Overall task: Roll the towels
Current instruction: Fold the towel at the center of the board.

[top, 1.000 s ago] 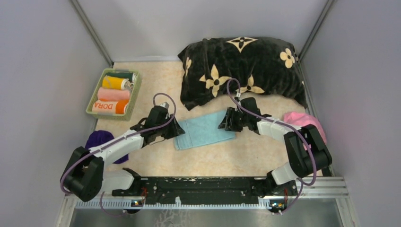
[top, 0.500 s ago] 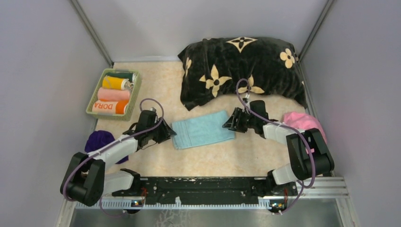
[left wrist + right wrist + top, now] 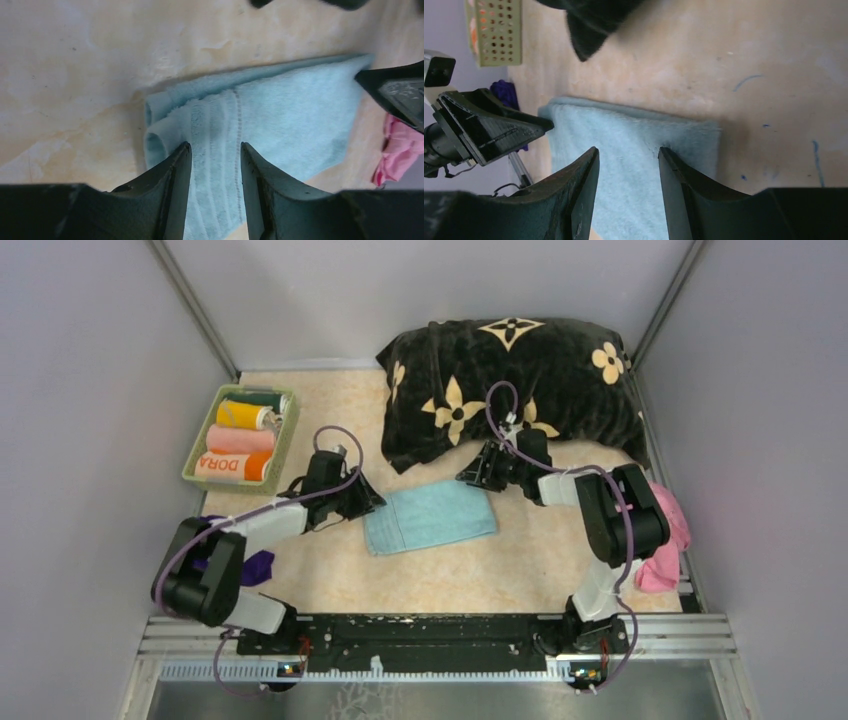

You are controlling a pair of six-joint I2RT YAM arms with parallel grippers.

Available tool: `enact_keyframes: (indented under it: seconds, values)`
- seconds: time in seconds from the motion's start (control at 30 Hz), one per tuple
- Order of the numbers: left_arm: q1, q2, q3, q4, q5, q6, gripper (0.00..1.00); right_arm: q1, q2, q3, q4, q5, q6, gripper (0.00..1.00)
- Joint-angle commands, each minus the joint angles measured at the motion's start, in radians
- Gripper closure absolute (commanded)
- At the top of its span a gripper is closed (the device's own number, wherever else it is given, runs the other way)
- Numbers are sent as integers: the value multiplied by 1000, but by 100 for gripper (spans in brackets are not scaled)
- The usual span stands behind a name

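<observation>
Your left hand (image 3: pixel 215 150) and right hand (image 3: pixel 629 152) hover half-spread and empty over opposite ends of the folded light blue towel (image 3: pixel 430 518) lying mid-tabletop (image 3: pixel 450 580), so the roll looks unstarted: pinch one end's edge first.

Light blue towel (image 3: pixel 430 517), faint ribbed stripes. Black cushion (image 3: pixel 520 380), beige flower motifs. Pink towel (image 3: pixel 660 565), dark purple towel (image 3: pixel 258 566). Green basket (image 3: pixel 203 435); orange towel (image 3: pixel 232 466) lettered "DORA". Mottled cream bench (image 3: pixel 440 575).
</observation>
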Motion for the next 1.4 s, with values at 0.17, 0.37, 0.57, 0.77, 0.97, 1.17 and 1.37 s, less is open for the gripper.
enact_keyframes:
  seconds: [0.17, 0.37, 0.57, 0.77, 0.97, 1.17, 1.37]
  values:
    - [28, 213, 12, 12, -62, 69, 52, -60, 105, 10, -60, 99, -45, 54]
    - [29, 288, 135, -48, -114, 118, 43, -42, -17, -93, -250, 129, -91, 55]
    - [28, 210, 194, -90, -148, 176, 35, 132, -233, -160, -458, 217, -126, 56]
    - [23, 23, 174, -259, -221, 247, 31, 218, -397, -55, -644, 259, -216, 54]
    - [-13, -173, 54, -378, -224, 169, 34, 216, -404, 89, -729, 456, -361, 52]
    - [-30, -209, -79, -343, -209, 67, 43, 217, -288, 145, -730, 475, -428, 54]
    - [-31, -107, -86, -256, -257, 52, 49, 224, -203, 129, -701, 422, -448, 55]
